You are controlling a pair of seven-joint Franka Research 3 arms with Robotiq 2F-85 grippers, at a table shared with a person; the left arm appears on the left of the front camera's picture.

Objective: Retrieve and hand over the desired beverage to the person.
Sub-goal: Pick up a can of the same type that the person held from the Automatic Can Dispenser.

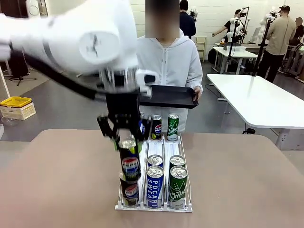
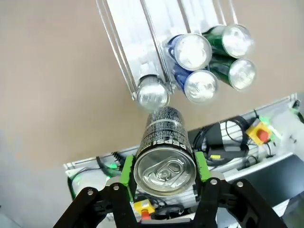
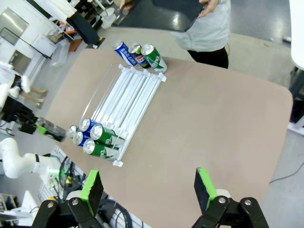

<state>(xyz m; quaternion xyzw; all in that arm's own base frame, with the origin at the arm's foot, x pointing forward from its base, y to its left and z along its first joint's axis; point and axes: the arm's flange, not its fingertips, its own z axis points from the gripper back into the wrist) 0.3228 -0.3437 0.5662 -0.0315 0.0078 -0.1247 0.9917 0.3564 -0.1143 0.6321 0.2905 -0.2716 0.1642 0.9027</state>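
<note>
Grey workshop floor and white tables lie behind a brown bench (image 1: 247,180), with other people busy far off. Across it stands the person (image 1: 168,57) in a white hooded jacket, holding a black tray (image 1: 171,97) level at the far edge. The left arm (image 1: 71,38) reaches over the middle, pointing down. On the bench a clear three-lane rack (image 1: 142,207) runs from the near side to the far side (cans bunched at both ends, lanes bare between). The left gripper (image 1: 128,141) has its fingers (image 2: 127,173) clamped on the upper sides of a black cola can (image 1: 129,161). This can is upright over the near end of the left lane, just above another cola can (image 1: 130,191) sitting there. Beside that sit blue cans (image 1: 155,186) and green cans (image 1: 177,187). The right gripper (image 3: 149,187) hovers high above the bench, its fingers spread wide.
</note>
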